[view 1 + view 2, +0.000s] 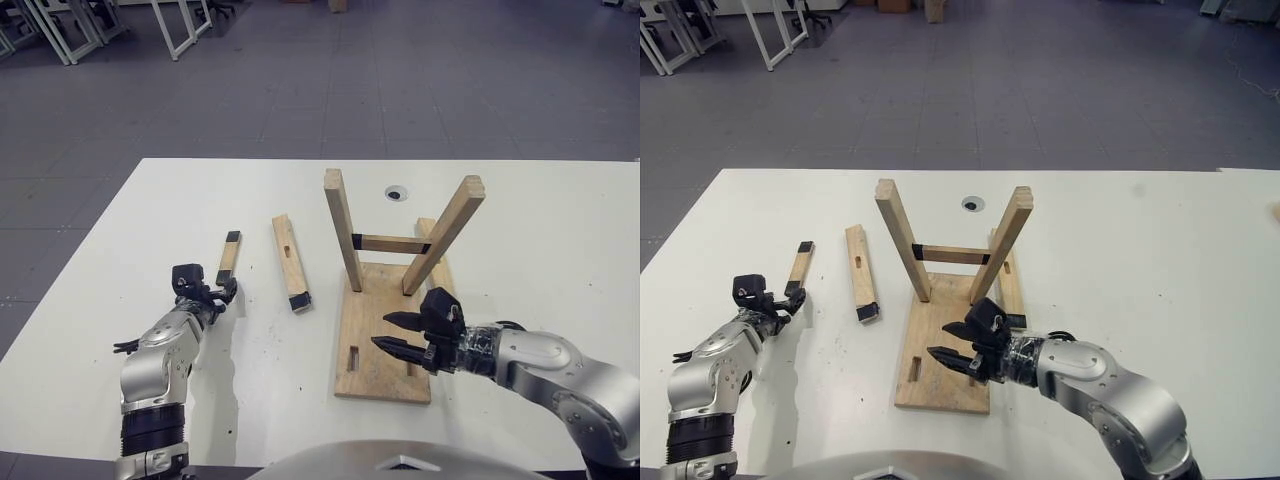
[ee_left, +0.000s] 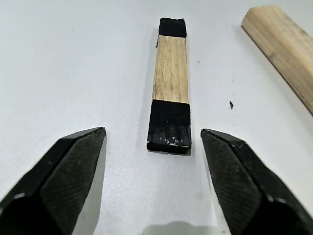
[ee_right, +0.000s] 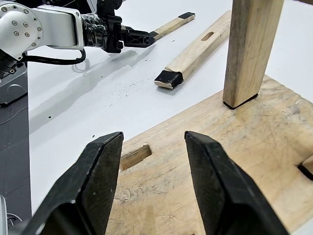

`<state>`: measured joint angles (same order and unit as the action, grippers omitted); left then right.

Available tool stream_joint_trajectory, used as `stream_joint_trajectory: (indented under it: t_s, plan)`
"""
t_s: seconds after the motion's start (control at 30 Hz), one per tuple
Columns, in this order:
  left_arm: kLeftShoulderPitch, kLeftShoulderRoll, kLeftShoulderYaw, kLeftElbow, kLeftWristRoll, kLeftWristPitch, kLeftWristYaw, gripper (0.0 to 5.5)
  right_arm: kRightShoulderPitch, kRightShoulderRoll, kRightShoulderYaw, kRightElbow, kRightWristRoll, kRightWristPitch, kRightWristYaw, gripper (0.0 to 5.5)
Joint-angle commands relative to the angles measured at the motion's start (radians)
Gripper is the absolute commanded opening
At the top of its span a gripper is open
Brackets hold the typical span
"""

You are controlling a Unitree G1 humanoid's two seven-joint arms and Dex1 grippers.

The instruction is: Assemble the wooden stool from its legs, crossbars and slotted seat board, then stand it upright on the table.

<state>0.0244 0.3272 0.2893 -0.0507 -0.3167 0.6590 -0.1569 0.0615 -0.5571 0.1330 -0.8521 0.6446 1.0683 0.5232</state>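
Gaping — left jaws facing crossbar (image 2: 169, 93), right jaws over seat board (image 1: 365, 320)

Classify as a laboratory or workshop hall, not a home. Refer to the broad white worktop (image 1: 560, 220), plain and flat, fitted with a round cable port (image 1: 397, 192) of the kind found on office or lab furniture. Note the dark specks (image 1: 268, 345) scattered on its surface, consistent with bench use. Refer to the grey floor (image 1: 420, 80), laid in square panels and running open well beyond the worktop. Note the white metal frames (image 1: 60, 30) of further tables or stands at the far left of the floor, and a brown box-like item (image 1: 933, 10) at the far edge, too small to identify.
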Motion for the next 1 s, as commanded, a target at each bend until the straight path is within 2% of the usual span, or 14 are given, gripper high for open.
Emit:
stream_joint_trajectory:
  t_s: [0.03,0.13,0.4,0.57,0.7,0.83,1.0]
  plan:
    - [0.028,0.02,-0.043,0.101,0.003,-0.007,-0.095,3.61,-0.006,-0.007,0.017,0.01,-0.009,-0.016,-0.014,2.32]
    - [-0.001,0.03,-0.068,0.195,0.018,-0.047,-0.138,3.61,-0.018,0.003,0.025,0.017,-0.008,-0.02,-0.025,2.32]
    - [0.018,0.01,-0.061,0.342,0.031,-0.122,-0.148,2.32,-0.073,0.014,-0.006,0.01,0.045,0.0,-0.046,2.32]
    - [0.061,0.032,-0.129,0.379,0.109,-0.179,-0.144,1.45,-0.126,0.028,-0.041,-0.005,0.109,0.039,-0.078,2.32]
    - [0.058,0.017,-0.124,0.39,0.094,-0.173,-0.142,1.31,-0.166,0.043,-0.056,-0.007,0.153,0.075,-0.113,2.32]
    - [0.043,-0.048,-0.056,0.207,-0.015,-0.218,-0.13,1.31,-0.215,0.072,-0.082,0.012,0.212,0.105,-0.152,2.32]
    - [-0.157,-0.113,-0.112,-0.345,-0.13,-0.243,-0.083,1.31,-0.493,0.278,-0.286,0.266,0.531,0.121,-0.393,2.32]
